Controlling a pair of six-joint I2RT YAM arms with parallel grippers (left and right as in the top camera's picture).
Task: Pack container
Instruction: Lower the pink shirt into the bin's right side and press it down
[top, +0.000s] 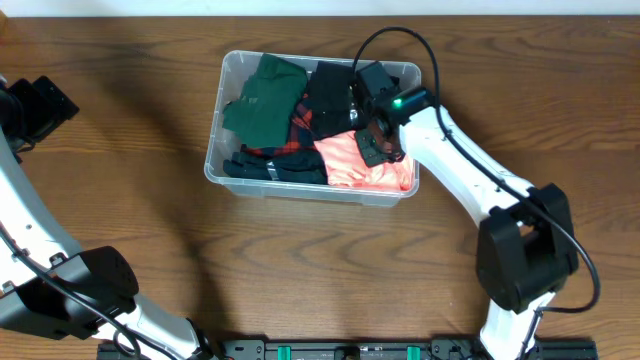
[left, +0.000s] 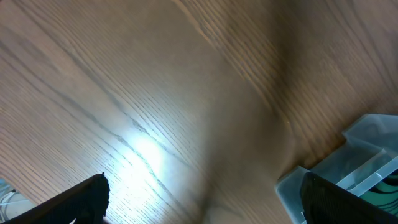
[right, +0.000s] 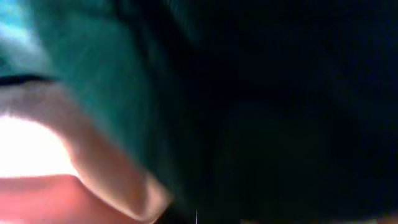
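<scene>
Overhead. The container (top: 212, 150) sits on the table (top: 120, 220), well to the right of the left gripper (top: 42, 106) and directly under the right gripper (top: 378, 146). It is filled with clothes (top: 262, 105): green, black, plaid, and a pink garment (top: 350, 165). The right arm reaches in from behind its gripper, forearm slanted over the rim. The gripper is dipped among the black and pink cloth; clenched or released, cannot tell from here. The left arm is bent out toward the table's edge, its gripper holding nothing.

Left wrist. Gripper released, fingers (left: 81, 199) spread wide over bare table. A container corner shows ahead and to the right.

Right wrist. Lens pressed close to cloth: green, black and pink, all blurred. Fingers not visible, so state cannot be told.

Handling, judged. The bin looks like stiff, smooth plastic, likely slippery. It should be light apart from its soft load. The thick rim looks like the best hold, ideally on both long sides.
</scene>
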